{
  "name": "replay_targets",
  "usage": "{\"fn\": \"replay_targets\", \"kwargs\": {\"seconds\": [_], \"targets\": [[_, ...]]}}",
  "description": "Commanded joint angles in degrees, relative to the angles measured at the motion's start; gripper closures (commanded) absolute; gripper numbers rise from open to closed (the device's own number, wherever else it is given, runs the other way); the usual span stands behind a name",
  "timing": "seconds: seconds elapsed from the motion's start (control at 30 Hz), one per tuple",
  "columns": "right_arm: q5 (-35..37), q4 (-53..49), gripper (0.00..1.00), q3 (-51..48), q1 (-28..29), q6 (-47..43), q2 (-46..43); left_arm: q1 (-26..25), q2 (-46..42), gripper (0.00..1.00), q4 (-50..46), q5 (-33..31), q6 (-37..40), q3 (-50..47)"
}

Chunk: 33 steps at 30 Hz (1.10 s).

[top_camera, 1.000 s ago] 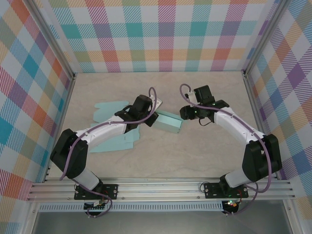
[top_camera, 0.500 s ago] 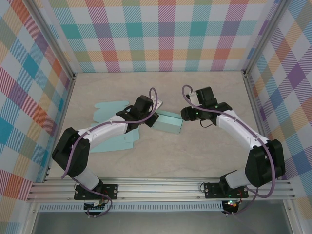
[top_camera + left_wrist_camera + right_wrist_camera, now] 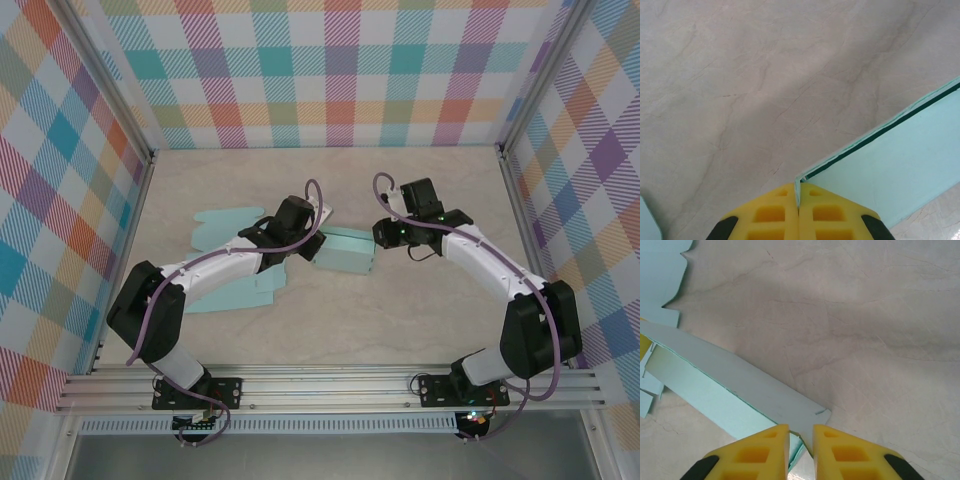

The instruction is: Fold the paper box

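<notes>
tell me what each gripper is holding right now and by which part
Left gripper pinches the paper box by a thin wall edge. Right gripper holds nothing yet: jaws slightly apart around a box corner.

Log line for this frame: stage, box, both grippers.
stage: mid-fold | box: part-formed | left gripper: shut on box edge | right gripper: jaws slightly apart around box corner

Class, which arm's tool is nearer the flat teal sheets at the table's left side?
Left. The left tool pinches the left end of the paper box, on the side toward the flat teal sheets; the right tool sits at the box's right end, farther away.
</notes>
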Motion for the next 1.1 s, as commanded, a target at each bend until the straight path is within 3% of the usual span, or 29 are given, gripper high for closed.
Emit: {"fn": "replay_targets", "kwargs": {"seconds": [0.0,0.13,0.5,0.73,1.07], "targets": [[-0.3,-2.2,0.79,0.9,0.1,0.9,1.3,-0.8,0.5,1.00,1.3,-1.1,-1.6,0.6],[1.4,-2.4,0.71,0.5,0.1,0.5,1.2,-0.8,0.2,1.00,1.8,-1.0,-1.1,0.1],[1.6,-3.1,0.72,1.2,0.1,0.1,3.0,-0.8,0.8,1.00,1.7,-0.8,-0.5,0.5],[4.5,-3.1,0.62,0.8,0.1,-0.8,2.2,-0.8,0.1,1.00,2.3,-0.4,0.2,-0.2],[3.2,-3.9,0.75,2.4,0.1,-1.2,2.5,-0.8,0.4,1.00,1.8,-0.5,0.0,0.3]]}}
